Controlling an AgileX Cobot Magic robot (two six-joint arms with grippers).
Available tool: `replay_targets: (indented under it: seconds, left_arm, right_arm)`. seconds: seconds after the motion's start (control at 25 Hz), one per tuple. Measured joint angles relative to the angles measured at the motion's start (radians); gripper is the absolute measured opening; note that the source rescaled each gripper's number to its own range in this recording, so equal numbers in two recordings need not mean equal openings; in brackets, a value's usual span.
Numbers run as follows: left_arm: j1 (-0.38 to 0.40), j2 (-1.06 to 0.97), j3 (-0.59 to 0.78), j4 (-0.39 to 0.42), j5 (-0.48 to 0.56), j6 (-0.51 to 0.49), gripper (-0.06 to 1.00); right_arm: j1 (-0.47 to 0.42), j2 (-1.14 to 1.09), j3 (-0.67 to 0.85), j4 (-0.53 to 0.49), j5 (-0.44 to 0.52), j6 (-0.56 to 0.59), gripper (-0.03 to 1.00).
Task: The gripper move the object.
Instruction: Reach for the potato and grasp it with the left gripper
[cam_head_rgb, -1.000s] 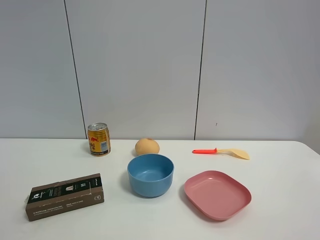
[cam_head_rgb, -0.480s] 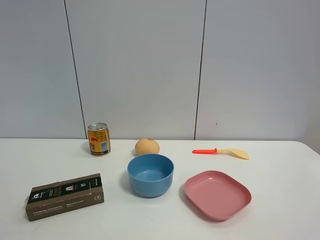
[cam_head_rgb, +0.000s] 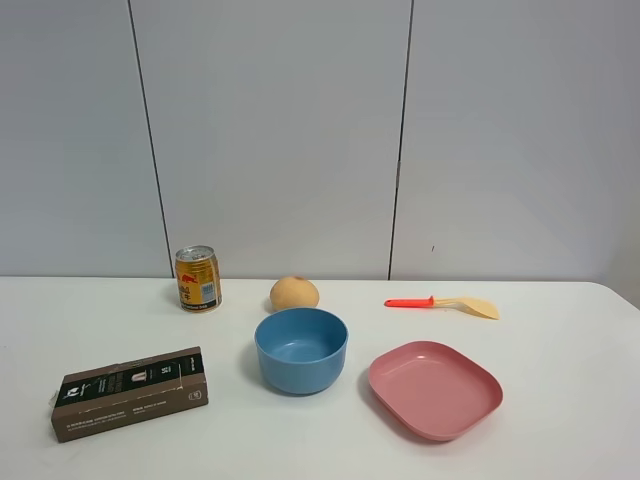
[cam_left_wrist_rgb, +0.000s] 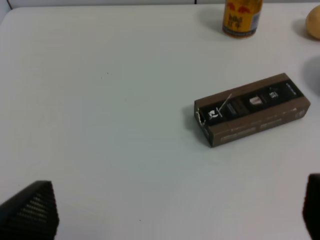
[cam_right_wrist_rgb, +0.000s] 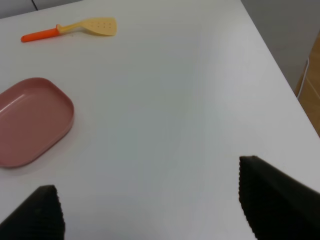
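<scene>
Fruit: the object (cam_head_rgb: 294, 293), a round tan-orange ball, rests on the white table (cam_head_rgb: 560, 400) toward the far side. It sits just behind the blue bowl (cam_head_rgb: 300, 372) and to the right of the gold can (cam_head_rgb: 198, 279), apart from both, with no claw touching it.
Left arm: the left gripper (cam_left_wrist_rgb: 170, 212) hangs over the left near part of the table. Its two black fingers (cam_left_wrist_rgb: 30, 212) are spread wide, with only bare tabletop between them.
Beyond the left claw: the brown box (cam_left_wrist_rgb: 252, 110) lies flat, well apart from the fingers. The can stands upright farther off, and a sliver of the object shows at that view's edge.
Right arm: the right gripper (cam_right_wrist_rgb: 150, 205) hangs over the right near part of the table. Its fingers (cam_right_wrist_rgb: 272, 197) are also held wide apart, with nothing between them.
Beyond the right claw: the pink plate (cam_right_wrist_rgb: 32, 120) lies to its left. The spatula (cam_right_wrist_rgb: 75, 29), with an orange handle and a pale yellow blade, lies flat at the far side.
Middle of the table: the bowl stands upright between the box on the left and the plate on the right, near the plate but not touching it.
Change: none shows in the high view. The object, can, bowl, plate, spatula and box lie exactly where they lay half a second and a full second ago.
</scene>
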Motion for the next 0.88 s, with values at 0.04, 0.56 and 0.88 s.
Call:
replay_targets:
  seconds: [0.04, 0.56, 0.88]
  left_arm:
    - [0.0, 0.0, 0.0, 0.0, 0.0, -0.001, 1.0]
    - [0.0, 0.01, -0.032, -0.137, 0.0, 0.008, 1.0]
    - [0.0, 0.275, -0.302, -0.342, 0.0, 0.073, 0.96]
  right_arm:
    - [0.0, 0.0, 0.0, 0.0, 0.0, 0.0, 1.0]
    - [0.0, 0.0, 0.0, 0.0, 0.0, 0.0, 1.0]
    - [0.0, 0.0, 0.0, 0.0, 0.0, 0.0, 1.0]
